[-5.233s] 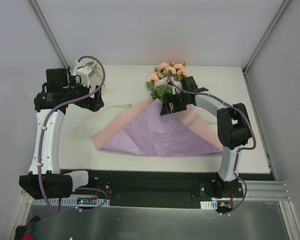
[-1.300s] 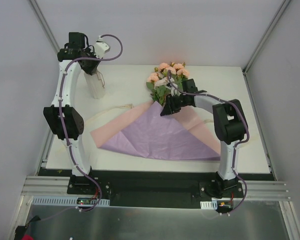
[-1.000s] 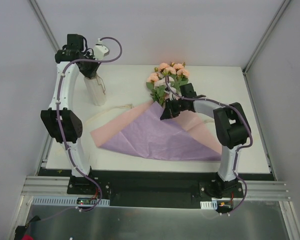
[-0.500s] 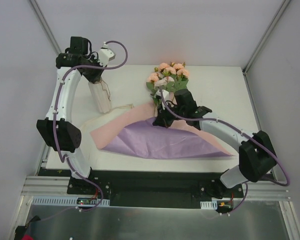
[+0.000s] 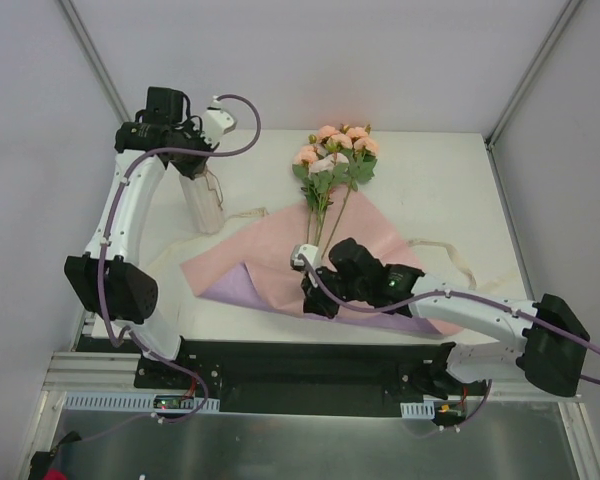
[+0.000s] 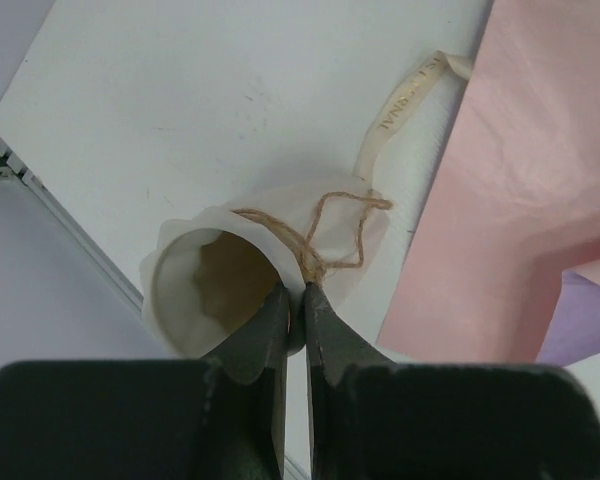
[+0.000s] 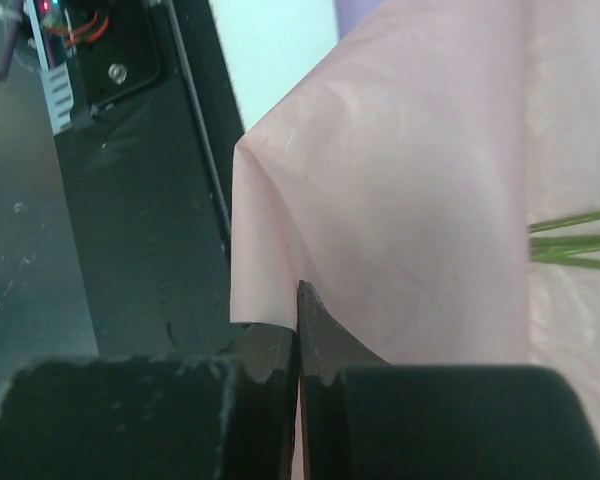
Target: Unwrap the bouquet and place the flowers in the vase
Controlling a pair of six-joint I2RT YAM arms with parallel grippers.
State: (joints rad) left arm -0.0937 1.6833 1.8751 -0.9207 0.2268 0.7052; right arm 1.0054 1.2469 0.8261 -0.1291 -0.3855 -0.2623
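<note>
Seen from my remote station: the left gripper (image 6: 295, 300) is clenched on the flared rim of the vase (image 5: 207, 205), with the rim wall pinched between its fingers beside the twine (image 6: 332, 228) tied round the neck. The vase is at the far left of the table (image 5: 440, 180), just beside a loose cream ribbon (image 6: 400, 105) and near the paper's pink corner. The flowers (image 5: 332, 152) lie at the far middle, heads pointing away from the arms. Their stems (image 7: 570, 240) run down onto the pink inner face of the spread paper sheet (image 5: 245, 262). The right gripper (image 7: 298, 310) is clenched on the sheet's near edge, with pink folded up over lilac, close to the black base rail (image 7: 130, 200).
</note>
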